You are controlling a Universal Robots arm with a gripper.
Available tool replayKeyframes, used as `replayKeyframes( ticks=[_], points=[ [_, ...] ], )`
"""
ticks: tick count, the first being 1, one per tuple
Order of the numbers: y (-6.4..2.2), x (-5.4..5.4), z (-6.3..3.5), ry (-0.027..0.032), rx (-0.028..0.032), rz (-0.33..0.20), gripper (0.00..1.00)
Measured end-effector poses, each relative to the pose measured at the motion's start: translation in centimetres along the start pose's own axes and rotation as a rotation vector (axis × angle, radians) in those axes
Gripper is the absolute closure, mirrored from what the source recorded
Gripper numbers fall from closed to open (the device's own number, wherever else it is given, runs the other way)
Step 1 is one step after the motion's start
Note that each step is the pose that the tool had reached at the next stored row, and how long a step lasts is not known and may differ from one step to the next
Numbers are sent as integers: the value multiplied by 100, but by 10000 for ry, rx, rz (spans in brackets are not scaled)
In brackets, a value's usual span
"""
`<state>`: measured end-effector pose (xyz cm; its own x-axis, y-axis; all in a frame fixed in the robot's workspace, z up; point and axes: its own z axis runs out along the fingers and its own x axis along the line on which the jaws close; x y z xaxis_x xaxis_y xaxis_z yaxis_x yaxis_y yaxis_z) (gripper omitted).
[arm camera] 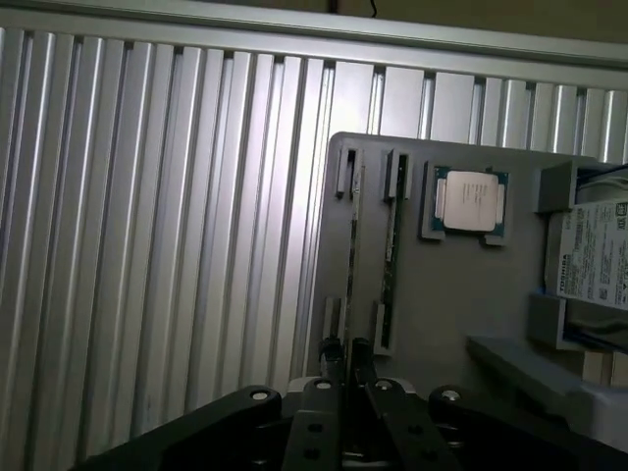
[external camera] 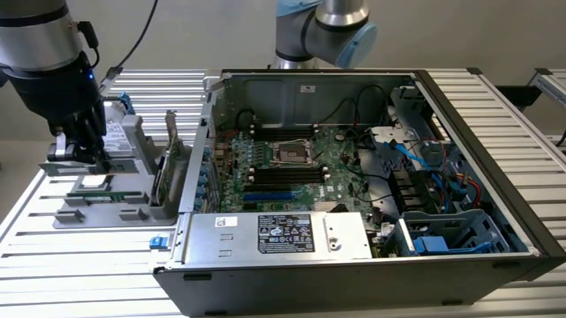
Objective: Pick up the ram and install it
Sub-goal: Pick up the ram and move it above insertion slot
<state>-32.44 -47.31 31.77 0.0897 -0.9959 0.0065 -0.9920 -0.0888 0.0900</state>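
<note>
The ram (external camera: 106, 197) is a thin green stick held in my gripper above a grey holder tray (external camera: 97, 218) at the exterior view's left. In the wrist view the ram (arm camera: 391, 255) runs above the tray beside a second thin strip (arm camera: 352, 245). My gripper (external camera: 79, 151) hangs just above the tray's far part, holding the ram. Its fingertips (arm camera: 332, 351) stand close together with a narrow gap and the ram between them, near one end of the thin strips. The black motherboard slots (external camera: 287, 173) lie inside the open computer case (external camera: 354, 265).
A square silver processor chip (arm camera: 471, 201) and a hard drive (arm camera: 599, 255) sit in the tray. The case walls (external camera: 208, 132) rise right beside the tray. Cables (external camera: 425, 165) and a power supply (external camera: 283, 235) crowd the case interior. Everything rests on a ribbed metal table (arm camera: 147, 245).
</note>
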Motion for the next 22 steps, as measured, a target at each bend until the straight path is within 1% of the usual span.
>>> replayKeyframes(
  ticks=[7,12,15,22],
  points=[
    [-231,104,-335,-88,7,-8,86],
    [-403,171,-549,-160,14,-15,86],
    [-535,194,-604,-210,17,-19,86],
    [-848,238,-654,-300,26,-28,86]
  ],
)
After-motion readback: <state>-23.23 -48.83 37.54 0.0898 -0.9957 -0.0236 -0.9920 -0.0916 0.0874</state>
